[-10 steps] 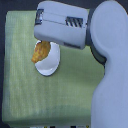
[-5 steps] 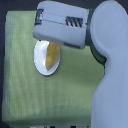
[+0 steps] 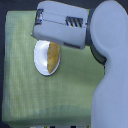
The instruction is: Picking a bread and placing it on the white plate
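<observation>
Bread on plate, arm above

The grey arm's end effector (image 3: 55, 42) hangs over the white plate (image 3: 41, 62); finger state unclear. The golden-brown bread (image 3: 52, 56) lies lengthwise on the plate, on the green-clothed counter (image 3: 25, 95).

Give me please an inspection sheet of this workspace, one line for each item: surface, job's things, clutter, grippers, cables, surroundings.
Surface: green cloth spread flat over the table.
Job's things: the bread lies on the white plate, towards the exterior view's right side of it; its top end is hidden by the arm.
Clutter: nothing seen.
Grippers: the arm's grey housing hangs over the plate; the gripper's fingers are hidden, state cannot be told.
Cables: nothing seen.
Surroundings: dark floor beside the cloth; small unclear objects at the bottom edge.
</observation>
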Robot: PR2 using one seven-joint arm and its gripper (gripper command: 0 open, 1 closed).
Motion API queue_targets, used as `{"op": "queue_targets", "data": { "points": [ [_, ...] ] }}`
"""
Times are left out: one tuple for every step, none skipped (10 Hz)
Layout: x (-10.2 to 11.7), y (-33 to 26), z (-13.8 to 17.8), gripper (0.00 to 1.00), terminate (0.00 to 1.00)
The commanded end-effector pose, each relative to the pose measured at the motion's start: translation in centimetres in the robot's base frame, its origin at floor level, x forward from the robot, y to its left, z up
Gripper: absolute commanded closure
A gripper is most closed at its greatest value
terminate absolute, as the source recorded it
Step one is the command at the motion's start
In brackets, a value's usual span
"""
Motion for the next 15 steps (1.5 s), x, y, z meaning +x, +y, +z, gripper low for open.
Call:
{"op": "queue_targets", "data": {
  "points": [
    [1.9,-0.8,3.3,0.0,0.0],
    [2.2,-1.2,4.4,0.0,0.0],
    [2.2,-1.6,6.2,0.0,0.0],
    [2.2,-1.8,6.5,0.0,0.0],
    [1.9,-2.4,7.3,0.0,0.0],
    [1.7,-3.1,8.2,0.0,0.0],
    [1.5,-4.3,9.3,0.0,0.0],
    [1.2,-5.1,9.8,0.0,0.0],
    [1.2,-6.2,10.2,0.0,0.0],
    [1.1,-8.3,10.1,0.0,0.0],
    [1.1,-9.0,10.1,0.0,0.0],
    [0.4,-10.8,9.9,0.0,0.0],
    [0.2,-12.5,9.8,0.0,0.0],
    [0.6,-15.3,9.8,0.0,0.0],
    [0.6,-15.9,9.7,0.0,0.0]
  ]
}}
